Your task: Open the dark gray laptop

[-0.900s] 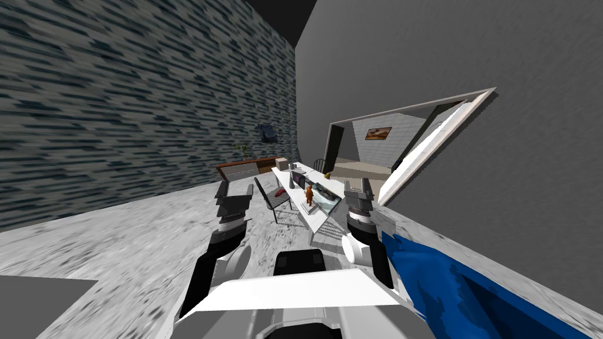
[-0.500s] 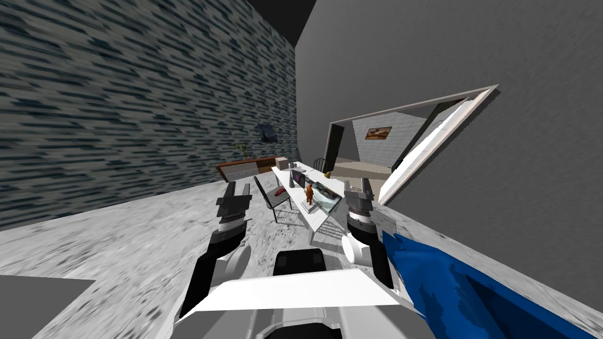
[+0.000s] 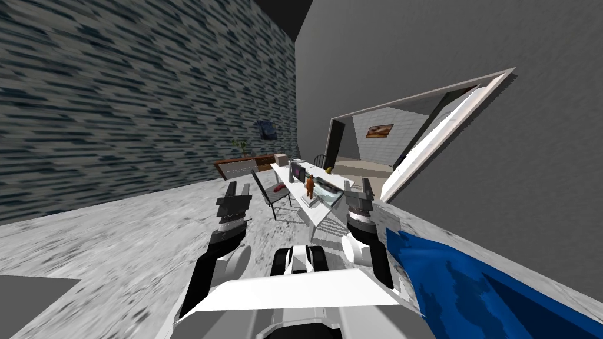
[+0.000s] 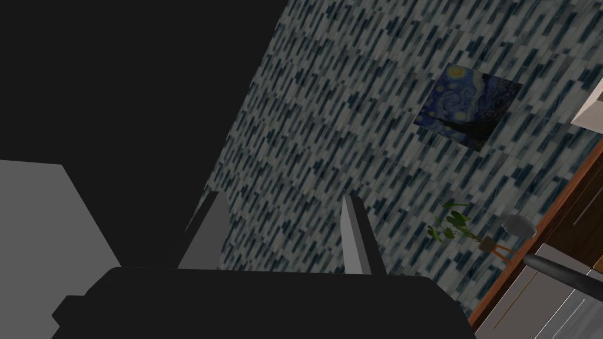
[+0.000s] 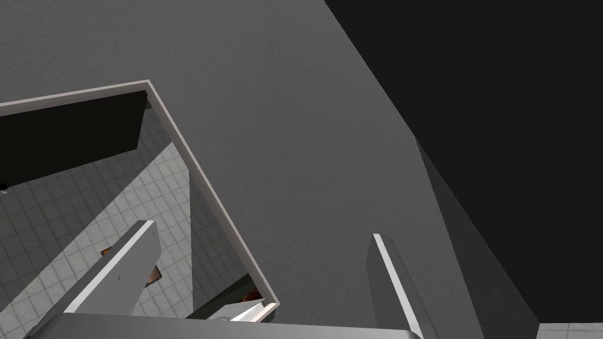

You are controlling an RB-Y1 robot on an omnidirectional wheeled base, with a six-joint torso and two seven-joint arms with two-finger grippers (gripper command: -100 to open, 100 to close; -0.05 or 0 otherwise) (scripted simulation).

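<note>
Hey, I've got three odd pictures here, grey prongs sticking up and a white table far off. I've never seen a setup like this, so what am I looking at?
These are computer-drawn views from a two-armed robot in a house. The wide, tilted picture comes from a camera on its head. In it the left gripper and the right gripper are raised in front of the robot. Ahead is a long white table with a chair beside it. An orange figure and other small things stand on the table, too far off to tell which is the laptop. The other two pictures come from a camera on each hand, looking along that hand's two grey fingers. Both pairs of fingers stand apart and hold nothing.
</note>
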